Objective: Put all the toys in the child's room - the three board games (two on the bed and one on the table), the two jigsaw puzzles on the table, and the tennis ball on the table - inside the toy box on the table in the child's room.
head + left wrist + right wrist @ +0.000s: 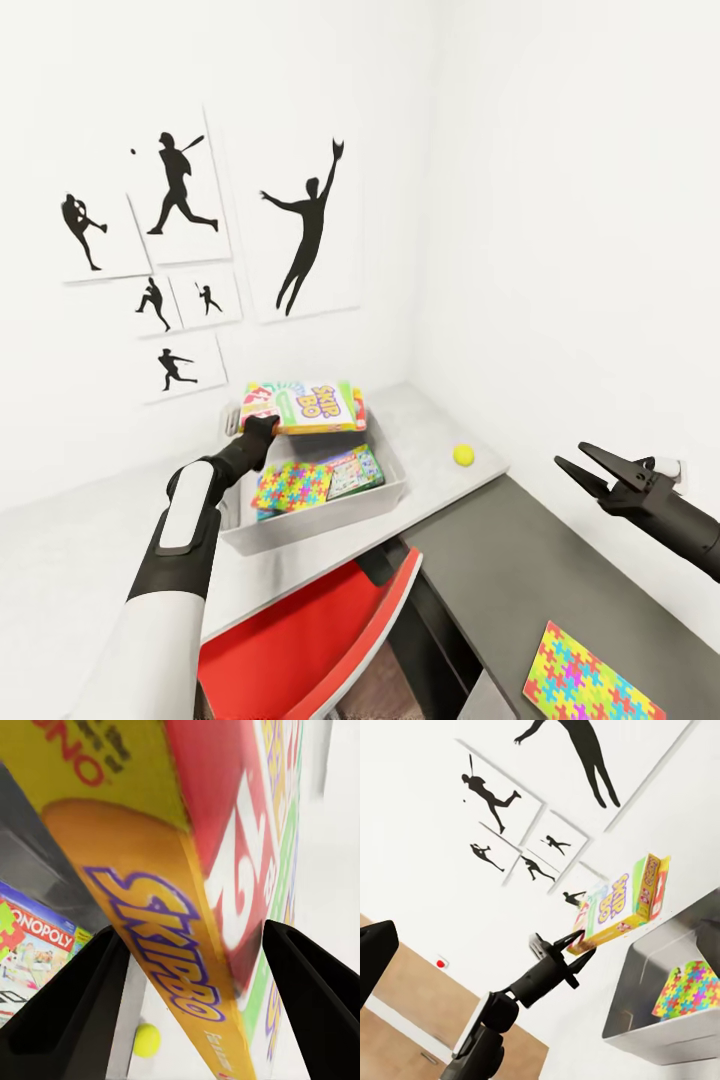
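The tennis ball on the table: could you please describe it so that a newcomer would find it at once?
Start at the white table in the room's corner and find the grey toy box on it. Beside the box, towards the corner wall, a small yellow-green tennis ball lies alone on the bare tabletop. It is the one round thing there; the games and puzzles nearby are multicoloured.

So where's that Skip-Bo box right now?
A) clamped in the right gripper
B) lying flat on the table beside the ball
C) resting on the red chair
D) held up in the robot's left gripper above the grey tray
D: the left gripper pinches one end of the Skip-Bo box, which hangs above the toy box; the right gripper is open and empty.
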Controlling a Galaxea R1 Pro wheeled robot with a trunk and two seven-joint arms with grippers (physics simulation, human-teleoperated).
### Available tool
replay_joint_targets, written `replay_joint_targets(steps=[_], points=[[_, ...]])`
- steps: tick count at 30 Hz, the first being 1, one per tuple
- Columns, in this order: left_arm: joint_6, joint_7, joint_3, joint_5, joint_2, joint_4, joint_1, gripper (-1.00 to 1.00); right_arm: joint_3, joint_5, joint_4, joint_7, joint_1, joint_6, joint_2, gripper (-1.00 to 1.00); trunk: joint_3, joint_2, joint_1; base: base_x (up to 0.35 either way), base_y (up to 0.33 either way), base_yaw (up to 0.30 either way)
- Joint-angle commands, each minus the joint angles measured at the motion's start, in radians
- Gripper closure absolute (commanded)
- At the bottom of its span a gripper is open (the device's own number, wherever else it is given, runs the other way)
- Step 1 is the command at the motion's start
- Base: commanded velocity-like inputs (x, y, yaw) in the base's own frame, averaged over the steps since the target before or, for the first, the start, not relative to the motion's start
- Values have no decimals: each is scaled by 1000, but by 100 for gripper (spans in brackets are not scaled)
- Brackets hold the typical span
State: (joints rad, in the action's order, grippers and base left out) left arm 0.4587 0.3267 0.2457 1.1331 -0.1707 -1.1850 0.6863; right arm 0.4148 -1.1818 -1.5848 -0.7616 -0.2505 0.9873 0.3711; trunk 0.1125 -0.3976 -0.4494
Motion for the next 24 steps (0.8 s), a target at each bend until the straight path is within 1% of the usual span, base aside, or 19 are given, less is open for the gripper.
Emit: replay_joint_targets(steps=[1, 6, 13, 15, 19, 24], points=[[3, 16, 3, 14, -1, -2, 1, 100, 1, 2, 0, -4, -1, 4, 0, -100, 4, -2, -1, 0, 0, 0], [3, 57, 3, 14, 0, -2, 0, 100, 1, 2, 0, -4, -1, 5, 0, -100, 12, -2, -1, 0, 0, 0], [3, 73, 3, 14, 9, -1, -1, 100, 1, 2, 0, -4, -1, 5, 0, -100, 23, -2, -1, 0, 0, 0], [3, 88, 3, 15, 10, -1, -1, 100, 1, 2, 0, -4, -1, 5, 0, -100, 26, -2, -1, 0, 0, 0], [3, 113, 2, 16, 11, -1, -1, 100, 1, 2, 0, -4, -1, 5, 0, -100, 33, -2, -1, 0, 0, 0], [3, 122, 0, 18, 10, -1, -1, 100, 1, 2, 0, -4, -1, 5, 0, -100, 41, -2, -1, 0, 0, 0]])
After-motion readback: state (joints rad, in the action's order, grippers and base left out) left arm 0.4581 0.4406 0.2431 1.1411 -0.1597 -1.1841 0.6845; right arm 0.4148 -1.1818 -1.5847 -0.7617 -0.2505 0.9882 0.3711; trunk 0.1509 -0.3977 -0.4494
